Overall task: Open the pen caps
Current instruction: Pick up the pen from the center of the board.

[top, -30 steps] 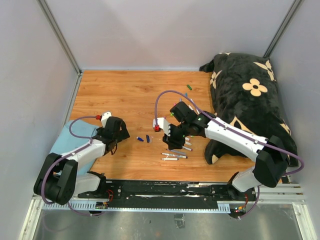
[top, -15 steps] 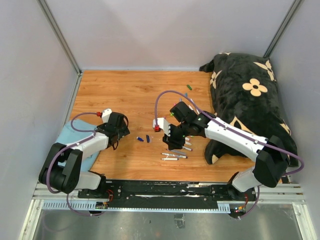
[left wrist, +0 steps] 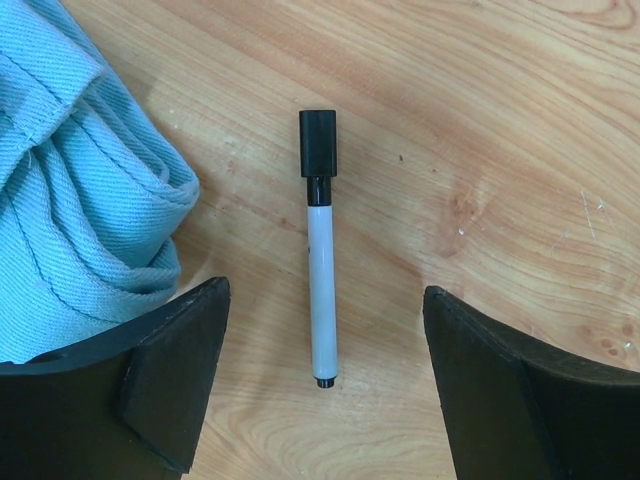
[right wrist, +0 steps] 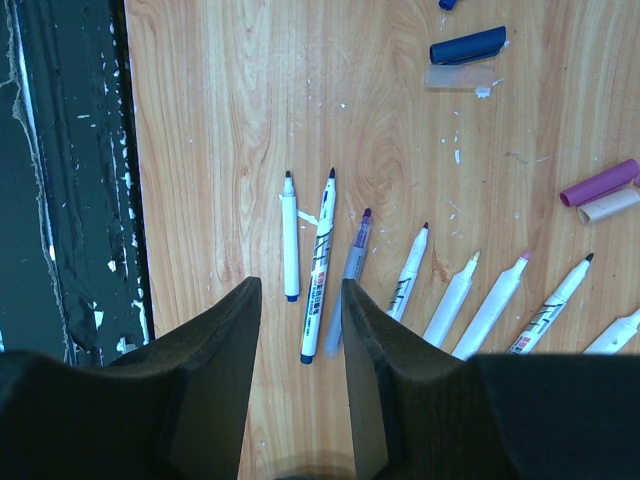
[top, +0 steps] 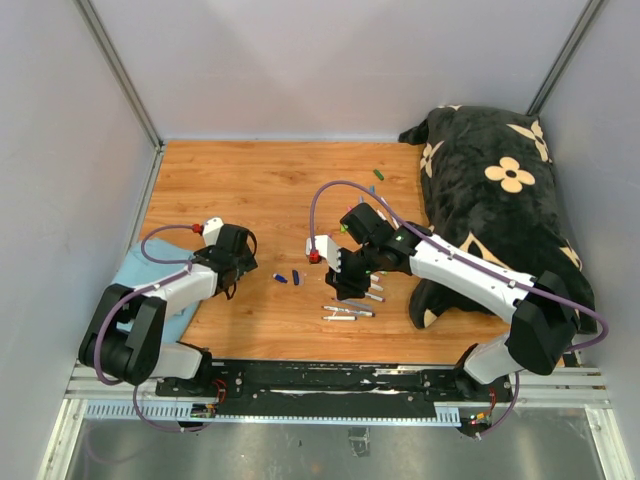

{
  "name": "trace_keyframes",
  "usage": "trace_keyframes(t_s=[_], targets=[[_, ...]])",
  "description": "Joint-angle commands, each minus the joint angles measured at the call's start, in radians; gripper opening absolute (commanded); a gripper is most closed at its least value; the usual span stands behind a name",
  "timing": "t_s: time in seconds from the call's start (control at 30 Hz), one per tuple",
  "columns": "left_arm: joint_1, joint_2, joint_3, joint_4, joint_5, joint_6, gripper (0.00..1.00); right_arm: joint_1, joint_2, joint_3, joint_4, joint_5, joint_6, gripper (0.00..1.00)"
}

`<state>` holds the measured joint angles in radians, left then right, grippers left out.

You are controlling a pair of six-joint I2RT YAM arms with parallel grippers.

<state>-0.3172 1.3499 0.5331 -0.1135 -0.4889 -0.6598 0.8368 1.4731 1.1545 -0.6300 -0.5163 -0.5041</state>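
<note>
Two loose pen caps (right wrist: 468, 46), navy, lie on the wood surface (top: 250, 190) right of the blue cloth (left wrist: 70, 180); we see L jaws spread wide over a black-capped pen (left wrist: 320, 290) just beside it, R jaws narrow, holding nothing, above uncapped pens (right wrist: 318, 265) farther right.

Brown wood table (top: 250, 190) with small white scratches. Big black fluffy pillow (top: 500, 220) with cream flowers, lying on the right side of the table, by the grey wall (top: 600, 150). Crumpled light blue cloth (left wrist: 70, 190) at the near left corner, lying on the wood. Row of bare pens (right wrist: 318, 265) side by side near the front edge, mostly white, with one grey pen (right wrist: 352, 262) among them, tips all turned much the same way. Black metal rail (top: 330, 378) along the near edge of the table.
</note>
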Motion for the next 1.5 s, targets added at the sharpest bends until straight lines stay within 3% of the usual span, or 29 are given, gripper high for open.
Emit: trace_keyframes(t_s=[0.0,0.63,0.9,1.03,1.17,1.33,1.47], targets=[[0.009,0.031,0.007,-0.026,-0.011,-0.024,0.82,-0.015,-0.015,-0.006,-0.023,-0.023,-0.02,0.39],[0.014,0.084,0.02,-0.014,-0.011,-0.026,0.79,-0.016,-0.01,-0.008,-0.023,-0.028,-0.02,0.39],[0.015,0.082,0.028,-0.036,-0.035,-0.041,0.71,-0.019,-0.015,-0.008,-0.022,-0.032,-0.021,0.39],[0.016,0.094,0.028,-0.035,-0.031,-0.044,0.6,-0.02,-0.017,-0.008,-0.023,-0.035,-0.021,0.39],[0.015,0.114,0.04,-0.039,-0.018,-0.036,0.3,-0.019,-0.019,-0.008,-0.023,-0.036,-0.022,0.39],[0.015,0.116,0.041,-0.046,-0.015,-0.036,0.25,-0.02,-0.018,-0.008,-0.023,-0.037,-0.021,0.39],[0.015,0.109,0.039,-0.043,-0.001,-0.027,0.1,-0.021,-0.018,-0.009,-0.023,-0.038,-0.022,0.39]])
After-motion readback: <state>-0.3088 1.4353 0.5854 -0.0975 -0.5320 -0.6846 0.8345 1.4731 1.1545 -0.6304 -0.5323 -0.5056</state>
